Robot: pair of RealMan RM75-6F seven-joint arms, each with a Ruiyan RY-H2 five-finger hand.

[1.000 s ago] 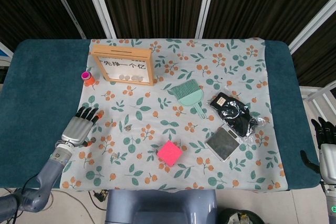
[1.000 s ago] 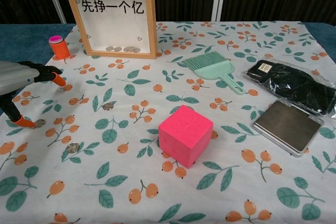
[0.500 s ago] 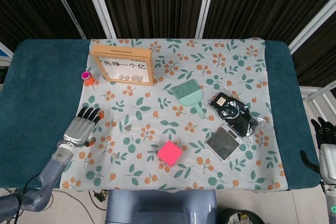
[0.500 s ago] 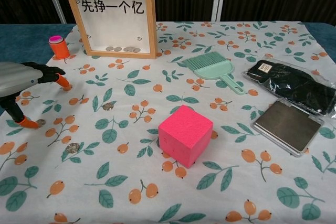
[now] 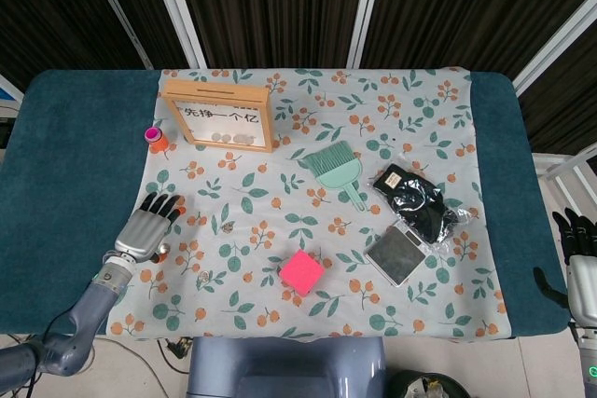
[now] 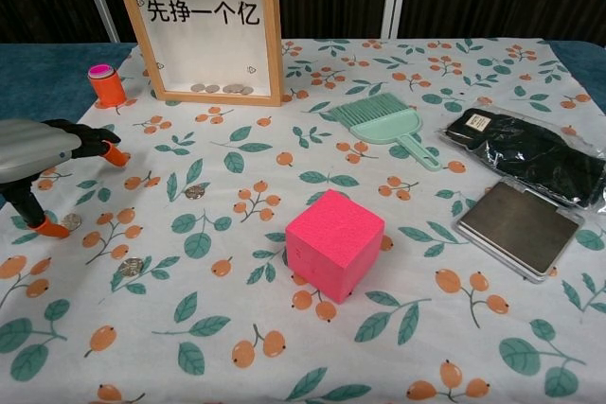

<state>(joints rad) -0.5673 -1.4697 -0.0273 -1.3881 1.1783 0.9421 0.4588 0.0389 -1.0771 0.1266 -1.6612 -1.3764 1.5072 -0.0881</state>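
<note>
The left hand (image 6: 36, 153) is held low over the left edge of the flowered cloth (image 6: 284, 347), palm down, its fingers (image 6: 104, 144) spread and slightly curled with nothing gripped between them. One orange fingertip is set down on the cloth right next to a coin (image 6: 71, 221), which lies flat just beside that tip on its right and appears not to be pinched. In the head view the same coin (image 5: 164, 247) is seen at the right edge of the left hand (image 5: 145, 230), partly covered by it. The hand seems to be placed this low because the coins are thin and flat and can only be reached from close to the cloth.

Two more coins lie apart on the cloth: one (image 6: 130, 266) nearer the front edge and one (image 6: 194, 192) further right, beyond the fingertips. A wooden frame (image 6: 208, 26) stands upright at the back, with a few coins resting at the bottom behind its glass; a small orange pot (image 6: 107, 84) stands just to its left.

The right hand (image 5: 576, 253) is kept off the table at the far right, well away from everything; its dark fingers point level toward the back, and whether they are spread cannot be told
</note>
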